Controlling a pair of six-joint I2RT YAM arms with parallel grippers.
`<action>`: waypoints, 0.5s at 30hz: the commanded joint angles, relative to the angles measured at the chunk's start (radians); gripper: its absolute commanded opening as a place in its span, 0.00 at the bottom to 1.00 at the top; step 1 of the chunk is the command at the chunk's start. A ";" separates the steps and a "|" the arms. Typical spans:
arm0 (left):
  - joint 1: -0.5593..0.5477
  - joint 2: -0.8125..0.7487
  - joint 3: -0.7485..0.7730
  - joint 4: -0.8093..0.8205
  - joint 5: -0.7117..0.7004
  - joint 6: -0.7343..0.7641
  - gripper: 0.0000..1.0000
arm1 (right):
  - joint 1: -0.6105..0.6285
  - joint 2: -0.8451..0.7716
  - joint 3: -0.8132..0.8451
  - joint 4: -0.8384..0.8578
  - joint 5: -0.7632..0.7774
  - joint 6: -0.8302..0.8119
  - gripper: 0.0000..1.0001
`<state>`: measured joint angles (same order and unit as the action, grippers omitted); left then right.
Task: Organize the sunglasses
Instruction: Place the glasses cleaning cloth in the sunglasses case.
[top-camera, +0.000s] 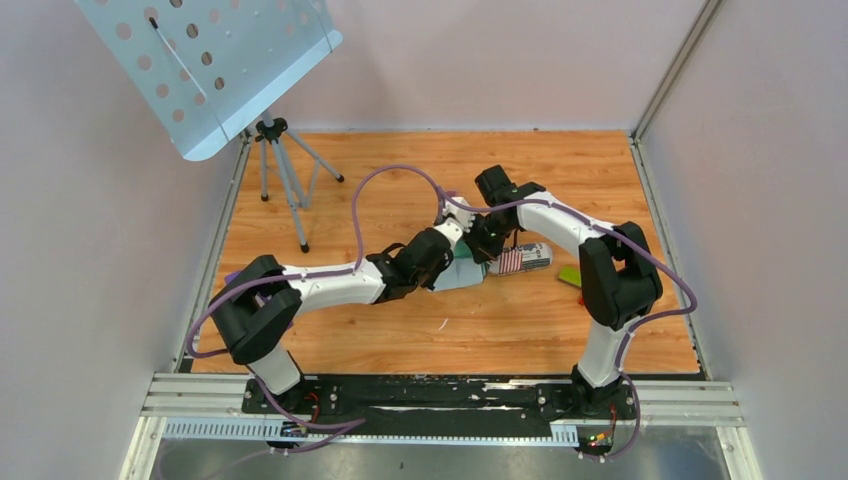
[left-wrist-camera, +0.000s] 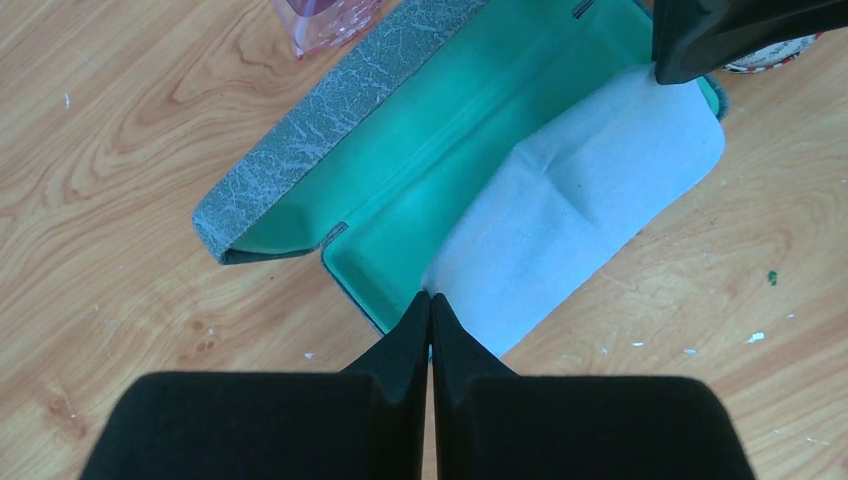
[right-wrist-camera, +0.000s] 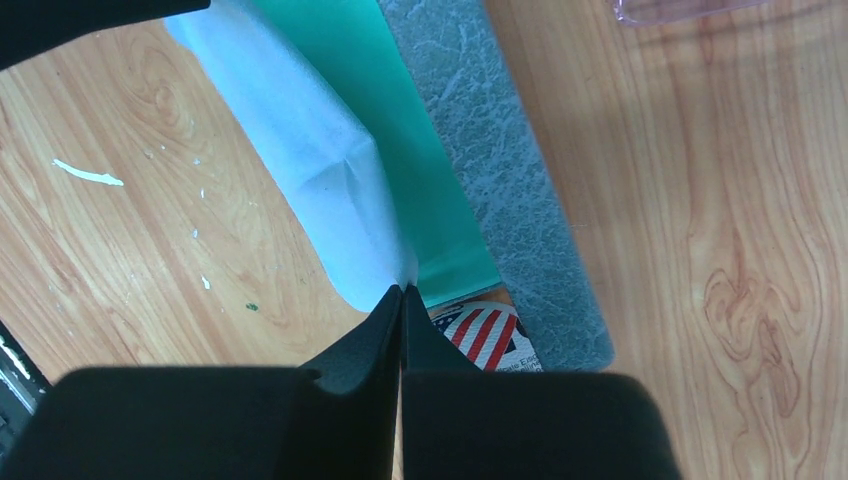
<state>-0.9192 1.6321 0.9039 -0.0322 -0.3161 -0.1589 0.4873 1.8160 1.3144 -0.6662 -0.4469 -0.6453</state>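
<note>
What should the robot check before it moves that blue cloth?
1. Grey textured oblong case with green lining is open: ok.
2. Left fingers shut on the pale blue soft cloth: ok.
3. Right fingers shut on the cloth's other end: ok.
4. Cloth clear of the green lining: not ok, it lies across it.
5. Small pink-purple tinted sunglasses inside the case: not ok, they lie on the wooden table beside the lid.
6. Flag-patterned oblong case apart from the grey case: cannot tell.
</note>
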 joint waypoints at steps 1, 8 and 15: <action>0.002 0.039 0.041 -0.014 -0.023 0.032 0.00 | -0.004 0.013 0.034 0.015 0.015 0.011 0.00; 0.002 0.053 0.045 -0.008 -0.045 0.034 0.00 | -0.003 0.037 0.052 0.030 0.020 0.025 0.00; 0.002 0.069 0.052 0.002 -0.077 0.046 0.00 | -0.005 0.067 0.061 0.032 0.022 0.032 0.00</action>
<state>-0.9184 1.6791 0.9260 -0.0395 -0.3622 -0.1444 0.4873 1.8507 1.3510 -0.6273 -0.4377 -0.6220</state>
